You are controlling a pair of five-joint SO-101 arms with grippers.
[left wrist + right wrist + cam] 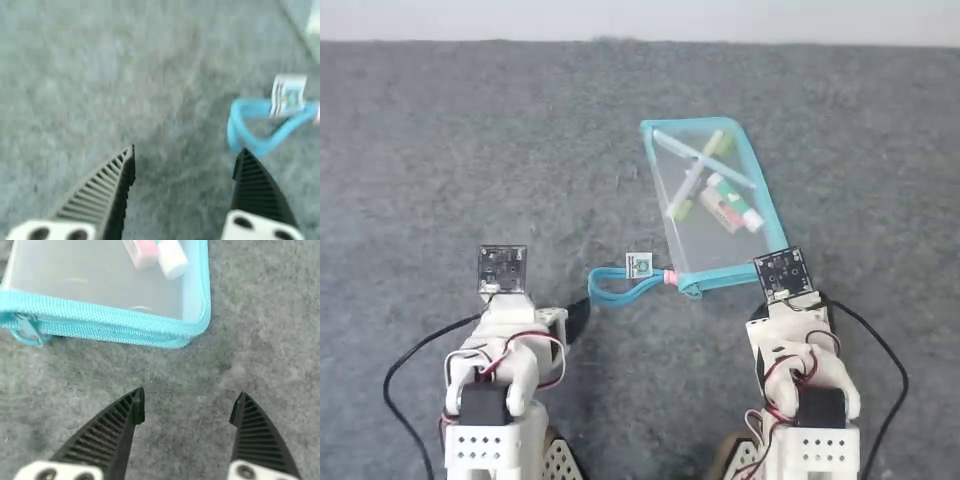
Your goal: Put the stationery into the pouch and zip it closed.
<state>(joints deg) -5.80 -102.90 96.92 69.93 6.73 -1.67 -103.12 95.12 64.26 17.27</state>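
**Pouch lengthwise, strap leftward**

Your pouch lies on the desk just ahead of the right tool, long axis running away from the arms (far end leaning left), stationery inside. Its strap points toward the left tool. Both tools gape, holding nothing.

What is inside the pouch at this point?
Through the clear pouch you can see several crossed pens and two short sticks side by side. Whatever lies beneath them is covered.

Grey felt-like table covering under even light, a pale wall strip along its far edge.
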